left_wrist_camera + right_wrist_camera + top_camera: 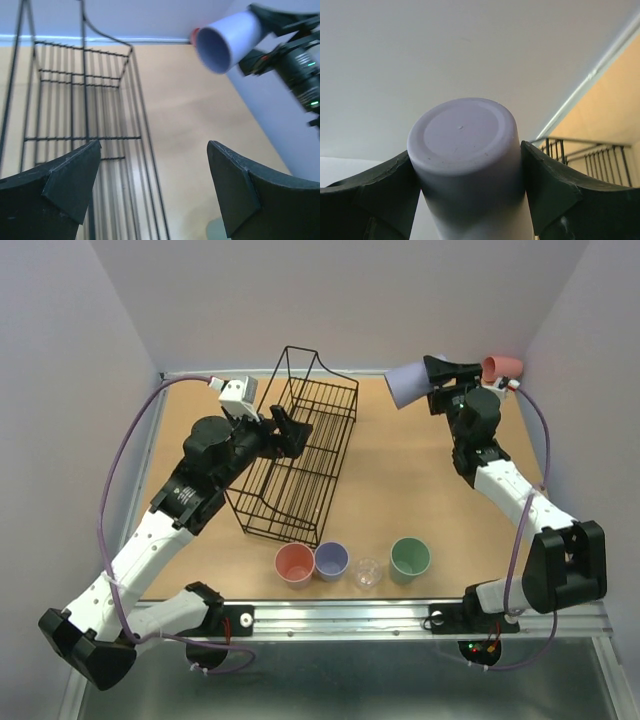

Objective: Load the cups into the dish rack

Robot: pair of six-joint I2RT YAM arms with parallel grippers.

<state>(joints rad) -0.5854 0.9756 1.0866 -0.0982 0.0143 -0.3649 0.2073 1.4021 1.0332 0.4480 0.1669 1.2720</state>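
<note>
My right gripper (432, 375) is shut on a lavender cup (405, 383) and holds it on its side in the air, to the right of the black wire dish rack (300, 455). In the right wrist view the cup's base (462, 135) fills the space between the fingers (545, 185). A salmon cup (500, 367) is at the far right corner. A salmon cup (294, 563), a lavender cup (331, 560), a clear cup (367, 572) and a green cup (409, 558) stand in a row at the front. My left gripper (290, 430) is open and empty over the rack's left side. The left wrist view shows the rack (85, 100) and the held cup (227, 42).
Walls close in on the table at the back and on both sides. The metal rail (350, 618) carrying the arm bases runs along the near edge. Bare tabletop (410, 480) lies between the rack and the right arm.
</note>
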